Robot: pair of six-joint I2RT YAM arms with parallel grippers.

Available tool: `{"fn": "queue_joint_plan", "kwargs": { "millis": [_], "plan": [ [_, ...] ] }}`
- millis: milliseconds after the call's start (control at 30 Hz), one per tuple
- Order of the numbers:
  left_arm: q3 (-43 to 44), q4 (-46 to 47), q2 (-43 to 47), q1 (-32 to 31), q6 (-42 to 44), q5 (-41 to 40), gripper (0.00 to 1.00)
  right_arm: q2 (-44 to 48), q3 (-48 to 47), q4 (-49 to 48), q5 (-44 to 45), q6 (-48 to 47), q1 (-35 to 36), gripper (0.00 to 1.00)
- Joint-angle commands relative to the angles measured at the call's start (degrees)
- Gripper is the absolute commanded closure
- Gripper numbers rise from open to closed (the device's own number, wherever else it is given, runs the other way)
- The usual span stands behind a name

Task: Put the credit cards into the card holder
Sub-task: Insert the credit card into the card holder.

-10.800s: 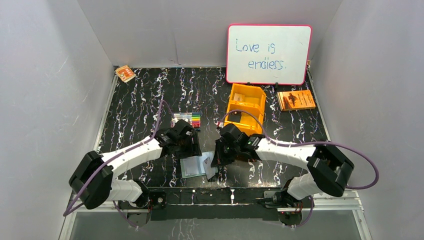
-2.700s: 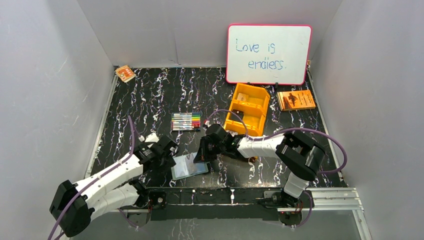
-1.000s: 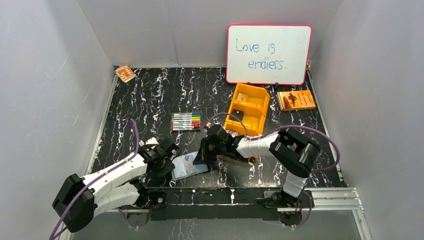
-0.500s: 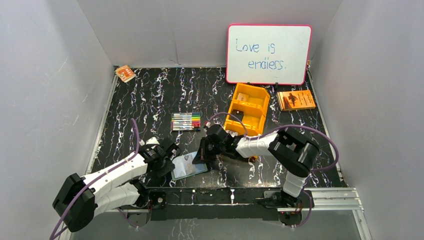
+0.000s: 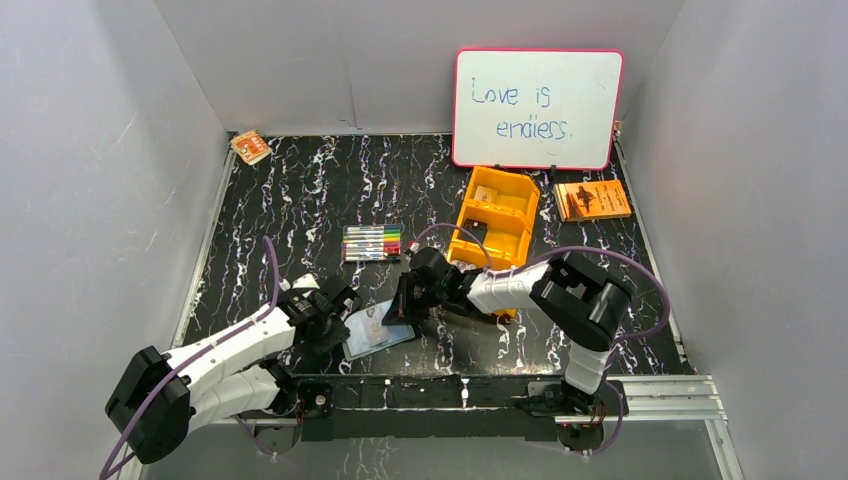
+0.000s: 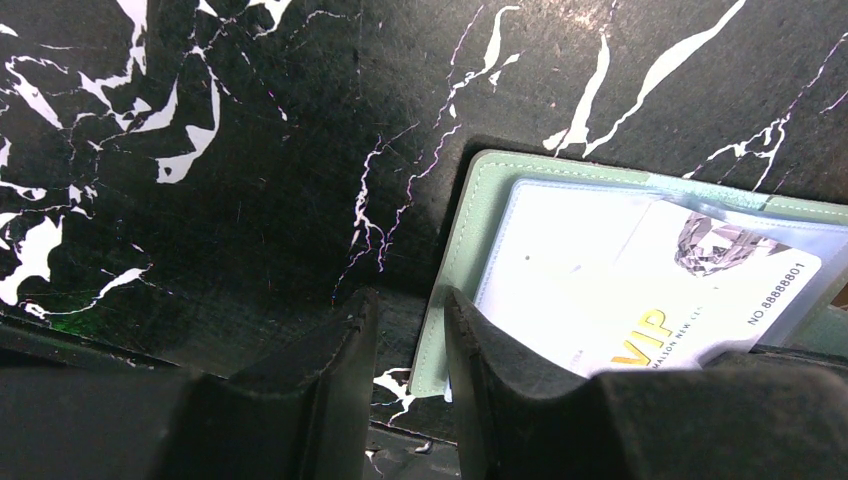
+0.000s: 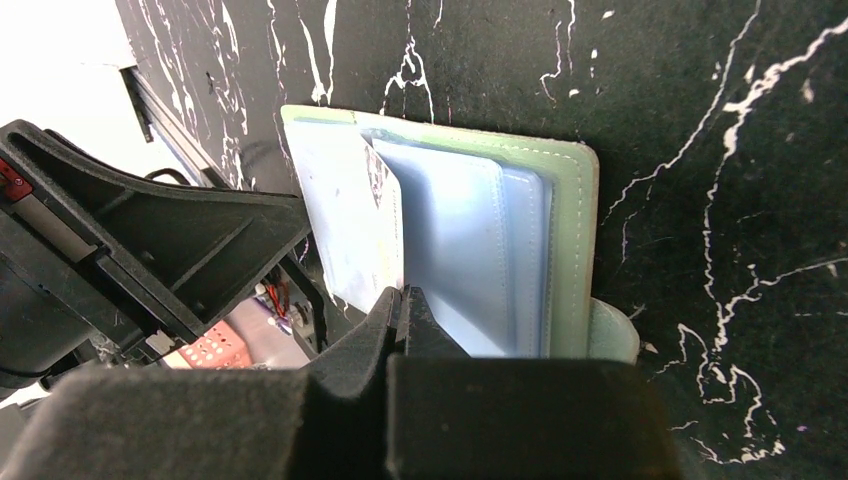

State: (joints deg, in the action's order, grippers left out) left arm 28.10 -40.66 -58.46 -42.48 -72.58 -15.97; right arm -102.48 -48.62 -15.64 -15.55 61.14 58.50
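The grey-green card holder lies open on the black table near the front edge, pale blue pockets up. A whitish credit card with gold "VIP" lettering lies on it, one end under a clear pocket. My right gripper is shut on that card's edge at the fingertips. My left gripper is narrowly open at the holder's left edge. One finger rests over the holder's corner, the other on the table. A small tan card-like thing lies in the orange bin.
Orange three-compartment bin stands just behind the right arm. A pack of markers lies mid-table. Whiteboard leans at the back, orange booklet in front of its right end, orange-and-white packet at back left.
Over the last second the right gripper has edged slightly left with the card. The left arm and holder have stayed put. Much earlier, both grippers and the holder were further right.
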Motion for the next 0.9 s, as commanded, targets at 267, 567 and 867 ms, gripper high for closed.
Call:
{"fn": "queue_joint_plan", "kwargs": {
  "millis": [267, 567, 867],
  "plan": [
    [-1.60, 2.00, -1.66, 0.20, -0.11, 1.14, 0.72, -2.95, -2.63, -1.24, -3.99, -3.14, 0.68, 1.00],
    [-1.20, 2.19, -2.13, 0.23, 0.02, 1.05, 0.72, -3.53, -2.95, -1.58, -5.67, -3.75, 1.11, 1.00],
    [-1.03, 2.70, -1.86, 0.15, 0.35, 1.90, 0.72, -5.31, -6.64, 0.74, -4.81, -3.83, 2.08, 1.00]
  ]
}}
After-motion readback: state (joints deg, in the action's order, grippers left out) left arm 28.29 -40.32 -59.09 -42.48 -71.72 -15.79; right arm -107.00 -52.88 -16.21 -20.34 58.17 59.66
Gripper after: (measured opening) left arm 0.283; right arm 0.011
